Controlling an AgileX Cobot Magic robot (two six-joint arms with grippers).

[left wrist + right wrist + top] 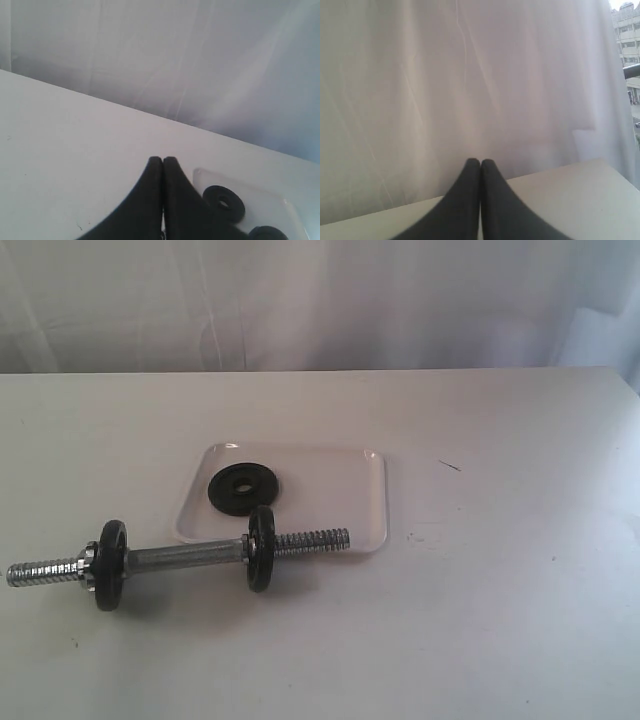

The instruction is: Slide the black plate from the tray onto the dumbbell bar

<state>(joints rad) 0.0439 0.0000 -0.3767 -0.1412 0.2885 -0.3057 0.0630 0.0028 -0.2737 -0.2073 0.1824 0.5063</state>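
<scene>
Exterior view: one white table with a pale curtain behind it, and neither arm shows here. On the table lies one tray, set flat near the middle. One black plate lies flat inside the tray, in its left half, with the centre hole facing up and clear of the tray's lip. There is one dumbbell bar, lying across the table in front of the tray, its long axis running left to right. Two mounted discs stand upright on it: the left mounted disc is near the bar's left threaded end, and the right mounted disc is at the tray's near edge. The bar's right threaded end, bare of any disc, crosses the tray's near lip in this view. That makes three black discs in all, one loose and two on the bar.

There are two pincers, each seen only from its own wrist camera. The left gripper has its two dark fingers pressed tip to tip, with nothing between them, above bare table and near the tray with the plate. The right gripper is likewise closed tight and empty, pointing at the curtain over the table's edge
</scene>
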